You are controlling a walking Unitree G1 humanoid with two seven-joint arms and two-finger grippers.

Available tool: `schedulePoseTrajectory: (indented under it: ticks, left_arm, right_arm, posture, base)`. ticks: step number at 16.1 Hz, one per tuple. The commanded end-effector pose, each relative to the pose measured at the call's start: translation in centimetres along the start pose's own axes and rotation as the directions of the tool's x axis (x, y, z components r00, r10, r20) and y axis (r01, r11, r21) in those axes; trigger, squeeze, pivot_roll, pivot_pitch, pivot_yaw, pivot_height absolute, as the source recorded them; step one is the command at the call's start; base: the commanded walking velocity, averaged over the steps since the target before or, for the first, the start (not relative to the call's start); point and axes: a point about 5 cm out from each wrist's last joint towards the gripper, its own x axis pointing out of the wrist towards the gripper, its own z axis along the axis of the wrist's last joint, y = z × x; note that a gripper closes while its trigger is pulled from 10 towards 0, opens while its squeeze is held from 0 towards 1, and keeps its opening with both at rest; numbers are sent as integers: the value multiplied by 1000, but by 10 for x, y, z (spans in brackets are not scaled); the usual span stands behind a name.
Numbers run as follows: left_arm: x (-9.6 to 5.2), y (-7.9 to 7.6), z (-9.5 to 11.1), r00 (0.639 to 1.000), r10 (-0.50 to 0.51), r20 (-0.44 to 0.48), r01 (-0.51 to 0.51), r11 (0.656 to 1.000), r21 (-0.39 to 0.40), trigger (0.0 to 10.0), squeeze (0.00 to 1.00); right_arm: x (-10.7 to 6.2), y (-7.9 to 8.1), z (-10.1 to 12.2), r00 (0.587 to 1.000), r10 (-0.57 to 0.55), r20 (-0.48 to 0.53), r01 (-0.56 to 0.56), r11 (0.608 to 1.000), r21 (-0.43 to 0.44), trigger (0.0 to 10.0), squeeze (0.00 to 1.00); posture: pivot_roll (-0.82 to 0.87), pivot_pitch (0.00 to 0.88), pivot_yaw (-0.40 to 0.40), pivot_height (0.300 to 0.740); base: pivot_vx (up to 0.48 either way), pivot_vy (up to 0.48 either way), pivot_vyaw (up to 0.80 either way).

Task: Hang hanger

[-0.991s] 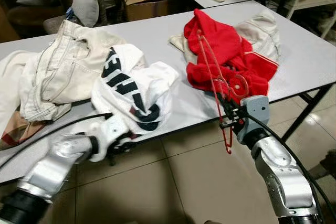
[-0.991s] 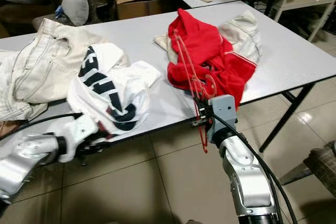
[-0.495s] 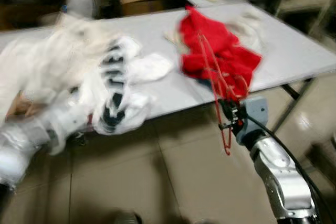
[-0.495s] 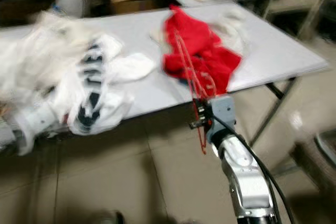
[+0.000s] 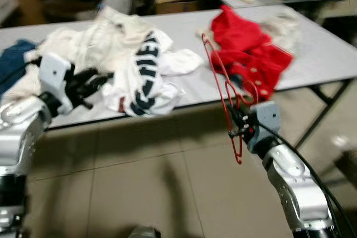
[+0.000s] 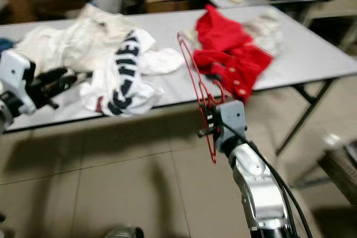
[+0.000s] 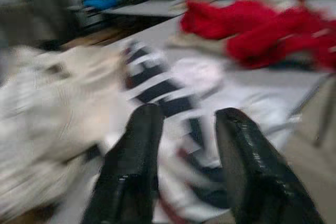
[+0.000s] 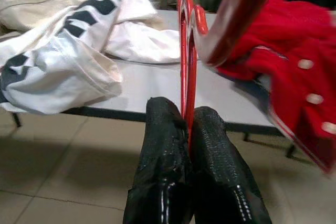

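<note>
In front of me, past a strip of tiled floor (image 5: 139,182), a long grey table (image 5: 323,43) spans the view from nine o'clock to three o'clock, heaped with loose laundry. My right gripper (image 5: 239,126) sits at about five o'clock, off the table's near edge, its two black fingers (image 8: 163,145) pressed tight together on a thin red hanger (image 5: 223,96). I judge the pinch is low on the frame so the hook stays free for a rail; no rail is in sight, so hanging has not begun. The hanger is slim, glossy wire or plastic, standing roughly upright above the floor and apart from the table.

At one o'clock a red garment (image 5: 248,54) lies crumpled, soft and thick, with pale buttons; a cream one (image 5: 281,26) sits just behind it. At eleven o'clock a white shirt (image 5: 148,79) with bold dark lettering drapes over the table edge, limp and wrinkled, beside a pile of stiff off-white denim (image 5: 78,48). A blue cloth (image 5: 14,65) peeks in at nine o'clock.

My left gripper (image 5: 92,85) is raised at nine o'clock, pointing at the white shirt. Its fingers (image 7: 136,156) stand parted with nothing between them, probably held clear while I carry the hanger.
</note>
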Motion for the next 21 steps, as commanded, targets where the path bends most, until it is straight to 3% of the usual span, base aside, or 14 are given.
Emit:
schedulePoseTrajectory:
  ticks: [1, 2, 3, 5, 6, 7, 8, 9, 14, 15, 16, 18, 19, 21]
  left_arm:
    - [3, -12, -3, 999, -35, -20, 35, 999, -15, 10000, 1000]
    - [11, -35, -16, 997, -71, -30, 69, 996, -63, 10000, 1000]
    - [15, -43, -20, 997, -73, -31, 70, 994, -78, 10000, 1000]
    - [27, -67, -30, 999, 30, 40, -23, 987, -157, 10000, 1000]
    - [28, -69, -32, 995, 78, 65, -64, 979, -192, 10000, 1000]
    - [26, -73, -38, 980, 185, 76, -160, 953, -258, 10000, 588]
    - [22, -78, -43, 967, 248, 63, -227, 944, -239, 10000, 447]
    - [21, -87, -50, 967, 255, 23, -243, 942, -230, 10000, 412]
    - [21, -105, -62, 948, 319, -8, -314, 928, -201, 10000, 427]
    - [21, -110, -63, 953, 303, -5, -297, 933, -203, 10000, 416]
    - [21, -113, -64, 957, 291, -8, -287, 939, -189, 10000, 318]
    - [21, -119, -65, 960, 280, -5, -276, 945, -176, 10000, 267]
    - [22, -120, -66, 961, 276, -11, -273, 943, -191, 10000, 90]
    - [23, -118, -67, 960, 280, -2, -275, 944, -183, 10000, 67]
  right_arm:
    - [-1, -4, 3, 1000, -17, 16, 17, 1000, -2, 10000, 0]
    - [-2, -8, 4, 999, -42, 24, 42, 999, 2, 10000, 0]
    - [-2, -9, 4, 999, -47, 22, 47, 999, 3, 10000, 0]
    - [-4, -9, 3, 999, -32, 11, 32, 999, 4, 10000, 0]
    - [-4, -8, 4, 1000, -25, 14, 25, 1000, 4, 10000, 0]
    - [-3, -7, 8, 1000, -12, 20, 13, 998, -58, 10000, 0]
    - [-2, -10, 10, 1000, -24, 19, 26, 994, -105, 10000, 0]
    - [1, -12, 12, 999, -31, 19, 33, 992, -121, 10000, 0]
    - [10, -25, 22, 998, -47, 38, 51, 992, -114, 10000, 0]
    - [12, -24, 21, 998, -53, 41, 55, 997, -58, 10000, 0]
    - [12, -24, 19, 998, -59, 24, 59, 998, -23, 10000, 0]
    - [15, -24, 13, 998, -60, -27, 59, 998, -17, 10000, 0]
    - [15, -21, 14, 999, -46, -23, 46, 999, -2, 10000, 0]
    - [13, -16, 10, 999, -30, -36, 31, 999, 26, 10000, 0]
  posture:
    - [-23, 19, 41, 740]
    - [-27, 14, 41, 740]
    - [-37, 8, 42, 740]
    - [-51, 4, 40, 740]
    - [-51, 4, 40, 740]
    - [-59, 7, 26, 740]
    - [-61, 9, 15, 740]
    - [-60, 12, 6, 740]
    - [-49, 18, -58, 740]
    - [-46, 17, -63, 740]
    - [-44, 17, -63, 740]
    - [-41, 13, -62, 740]
    - [-42, 12, -59, 740]
    - [-38, 13, -55, 740]
  base:
    - [0, 0, 0]
    - [0, 0, 0]
    - [0, 0, 0]
    - [0, 0, 0]
    - [0, 0, 0]
    - [0, 0, 0]
    - [0, 0, 0]
    - [0, -480, 800]
    - [0, -480, 800]
    - [0, -281, 0]
    - [0, 0, 0]
    - [0, 0, 0]
    - [0, 0, 0]
    - [0, 0, 0]
